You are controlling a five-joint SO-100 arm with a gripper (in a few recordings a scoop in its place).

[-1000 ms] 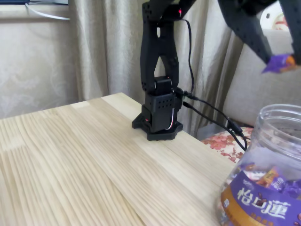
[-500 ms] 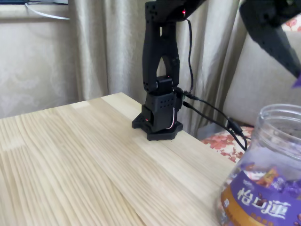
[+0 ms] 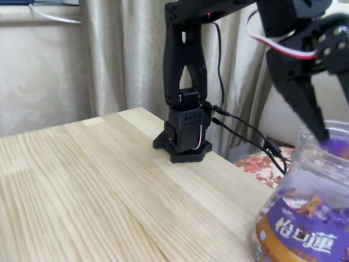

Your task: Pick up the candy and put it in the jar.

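Observation:
The jar (image 3: pixel 305 218) stands at the lower right of the fixed view, clear plastic with a purple and orange label and wrapped sweets visible through its wall. My black gripper (image 3: pixel 329 138) reaches down from the upper right, its fingertips dipped just inside the jar's wide mouth. The candy (image 3: pixel 338 147) shows as a purple patch at the fingertips, seen through the clear rim. The gripper looks shut on it. The right finger is partly cut off by the picture's edge.
The arm's black base (image 3: pixel 184 139) stands at the far edge of the light wooden table (image 3: pixel 98 185), with cables (image 3: pixel 245 131) trailing off to the right. Curtains hang behind. A patterned cushion (image 3: pixel 262 164) lies beyond the table's right edge.
The gripper carried the candy to the right, almost out of the picture, then came back and down. Its tips and the candy now sit inside the jar's mouth.

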